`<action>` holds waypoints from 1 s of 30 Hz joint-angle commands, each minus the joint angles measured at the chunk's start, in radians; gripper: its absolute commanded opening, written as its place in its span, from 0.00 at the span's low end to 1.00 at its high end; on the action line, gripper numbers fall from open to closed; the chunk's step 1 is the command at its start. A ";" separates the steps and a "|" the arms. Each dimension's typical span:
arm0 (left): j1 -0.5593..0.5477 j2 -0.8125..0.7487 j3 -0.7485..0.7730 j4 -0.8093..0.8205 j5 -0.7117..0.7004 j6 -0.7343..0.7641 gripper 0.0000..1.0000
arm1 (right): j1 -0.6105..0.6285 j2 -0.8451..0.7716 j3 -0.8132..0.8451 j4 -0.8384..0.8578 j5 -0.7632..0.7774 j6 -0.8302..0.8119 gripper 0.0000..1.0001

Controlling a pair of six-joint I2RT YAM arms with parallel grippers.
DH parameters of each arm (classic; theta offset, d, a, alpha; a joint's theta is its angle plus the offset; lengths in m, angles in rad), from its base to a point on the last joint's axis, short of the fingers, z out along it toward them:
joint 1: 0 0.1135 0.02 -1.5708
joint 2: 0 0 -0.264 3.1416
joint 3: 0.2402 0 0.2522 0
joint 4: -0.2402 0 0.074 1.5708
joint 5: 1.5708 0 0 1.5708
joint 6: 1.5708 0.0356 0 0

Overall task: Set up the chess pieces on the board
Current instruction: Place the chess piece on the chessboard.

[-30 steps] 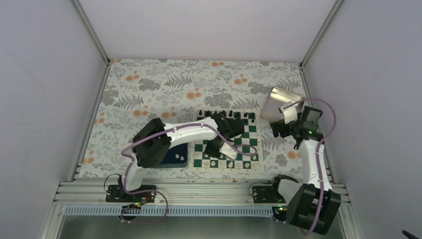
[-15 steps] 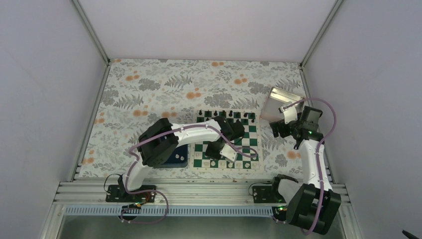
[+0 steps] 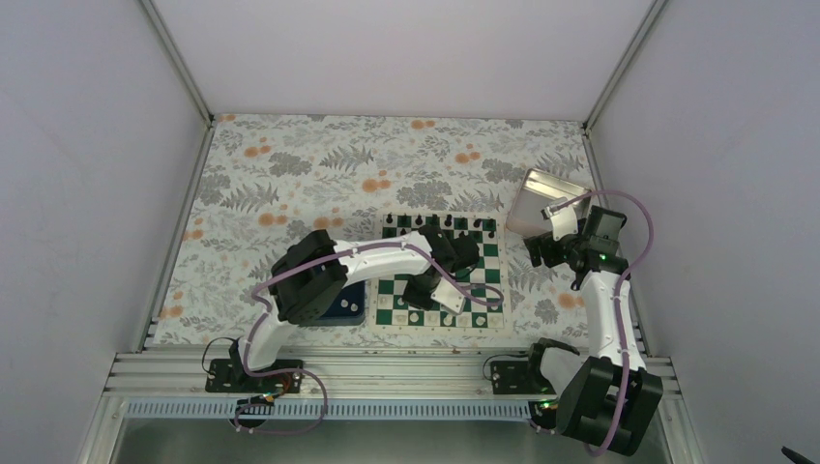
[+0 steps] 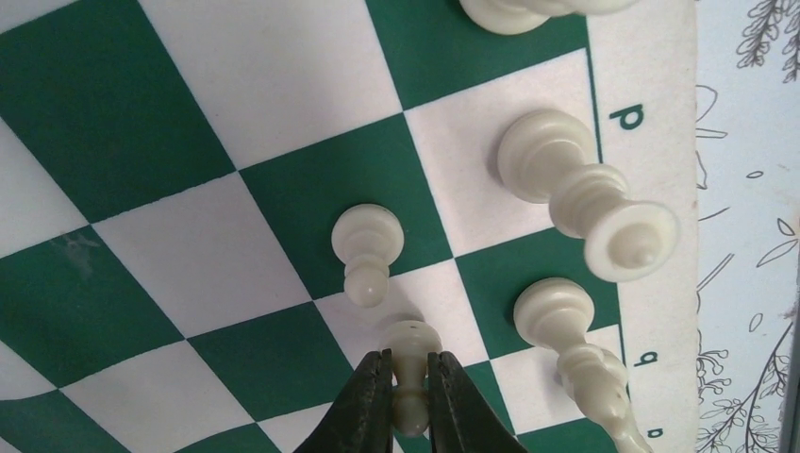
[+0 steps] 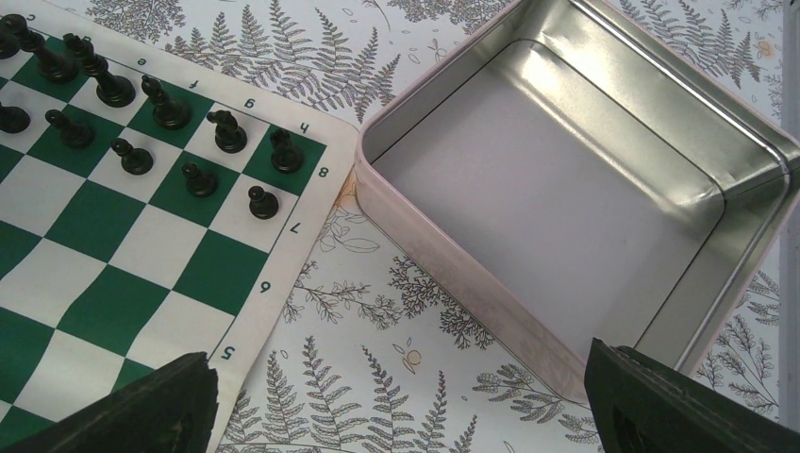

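Observation:
My left gripper (image 4: 409,357) is shut on the neck of a small white pawn (image 4: 412,337), whose base is close above a white square of the board (image 4: 217,75). Whether it touches I cannot tell. Another white pawn (image 4: 370,247) stands just beyond it, and taller white chess pieces (image 4: 566,179) stand along the lettered edge. In the top view the left gripper (image 3: 426,296) is over the board's near rows (image 3: 490,277). My right gripper (image 5: 401,392) is open over the patterned cloth, between the board's edge (image 5: 274,283) and the tin, holding nothing.
Black pieces (image 5: 170,109) fill the board's far rows. An empty metal tin (image 5: 443,255) lies right of the board, under the right wrist. A dark navy tray (image 3: 345,305) lies left of the board, partly under the left arm.
My left arm has come down a little, lowering the pawn over the board's near rows. The right arm has not moved.

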 commanded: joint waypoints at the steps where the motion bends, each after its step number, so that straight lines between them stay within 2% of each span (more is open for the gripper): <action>1: -0.008 0.030 0.021 -0.013 0.004 -0.009 0.11 | -0.011 -0.006 0.014 0.004 -0.020 -0.009 1.00; 14: -0.009 0.008 0.009 -0.004 -0.039 -0.018 0.19 | -0.011 -0.009 0.014 0.003 -0.022 -0.010 1.00; 19: -0.007 -0.058 0.051 -0.081 -0.062 -0.034 0.24 | -0.010 -0.008 0.015 0.003 -0.022 -0.011 1.00; 25: -0.002 -0.280 0.073 -0.189 -0.141 -0.053 0.31 | -0.010 -0.021 0.052 -0.027 -0.029 -0.022 1.00; 28: 0.052 -0.411 0.027 -0.192 -0.203 -0.062 0.34 | 0.005 -0.043 0.146 -0.116 -0.041 -0.054 1.00; 30: 0.135 -0.496 -0.026 -0.174 -0.228 -0.053 0.34 | 0.038 -0.051 0.239 -0.182 -0.039 -0.074 1.00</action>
